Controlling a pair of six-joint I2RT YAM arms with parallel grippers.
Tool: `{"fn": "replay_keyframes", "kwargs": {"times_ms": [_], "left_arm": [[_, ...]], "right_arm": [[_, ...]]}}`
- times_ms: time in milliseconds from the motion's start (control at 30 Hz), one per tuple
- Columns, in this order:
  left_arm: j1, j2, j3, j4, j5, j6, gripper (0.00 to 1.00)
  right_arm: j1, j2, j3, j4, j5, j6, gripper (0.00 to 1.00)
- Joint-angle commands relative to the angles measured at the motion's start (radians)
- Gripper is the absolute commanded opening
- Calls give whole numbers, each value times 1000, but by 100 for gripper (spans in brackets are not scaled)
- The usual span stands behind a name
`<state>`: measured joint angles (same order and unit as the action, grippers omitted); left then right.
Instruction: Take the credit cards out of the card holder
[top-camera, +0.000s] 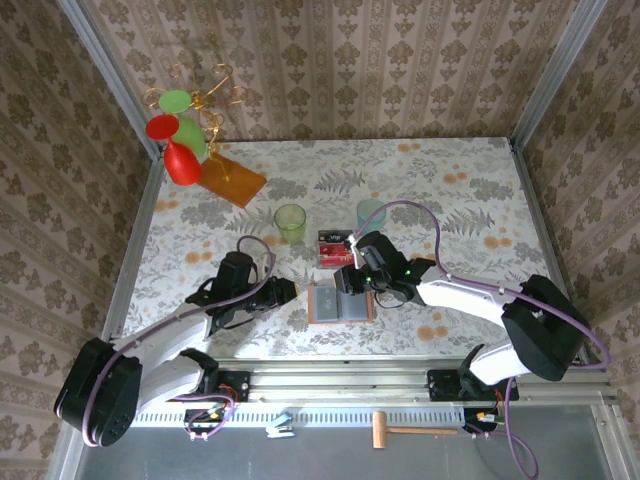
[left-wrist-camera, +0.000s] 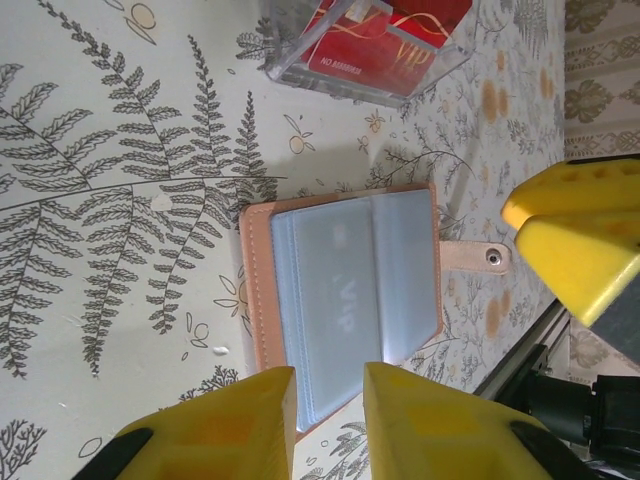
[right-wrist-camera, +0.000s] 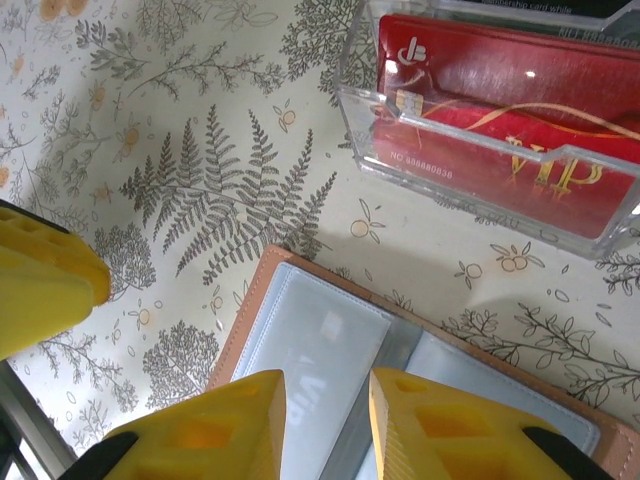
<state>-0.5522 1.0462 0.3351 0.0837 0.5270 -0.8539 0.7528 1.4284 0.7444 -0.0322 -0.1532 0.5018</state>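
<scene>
Lying open and flat on the table (top-camera: 470, 190), the tan card holder (top-camera: 340, 303) shows its grey-blue sleeves, with a card marked VIP (left-wrist-camera: 345, 295) inside one. The left pincer (left-wrist-camera: 330, 385) is at its left edge and the right pincer (right-wrist-camera: 328, 390) over its far edge, both a little spread. Red credit cards (right-wrist-camera: 500, 120) stand in a clear box (right-wrist-camera: 355, 100) just beyond.

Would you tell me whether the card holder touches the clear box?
Apart; the right wrist view shows tablecloth between the card holder and the clear box.
</scene>
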Motion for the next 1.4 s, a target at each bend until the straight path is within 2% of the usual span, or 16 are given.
{"fn": "replay_keyframes", "kwargs": {"times_ms": [0,200,300,567,800,1100,1367], "left_arm": [[-14,-13,-15,21,-42,-27,25],[-105,38,-6,38,-148,-43,23],[-139,61,-3,64,-171,-67,22],[-153,89,45,-5,-217,-79,21],[-162,159,76,69,-179,-133,20],[-173,207,85,105,-121,-165,17],[-181,273,62,178,-82,-198,10]], "right_arm": [[10,-19,-30,1,4,24,28],[32,-9,-100,74,41,133,27],[38,18,-97,67,14,186,27],[79,57,-52,16,7,254,27],[85,95,3,-23,3,316,26],[86,164,31,36,-122,380,27],[87,171,41,28,-104,391,27]]}}
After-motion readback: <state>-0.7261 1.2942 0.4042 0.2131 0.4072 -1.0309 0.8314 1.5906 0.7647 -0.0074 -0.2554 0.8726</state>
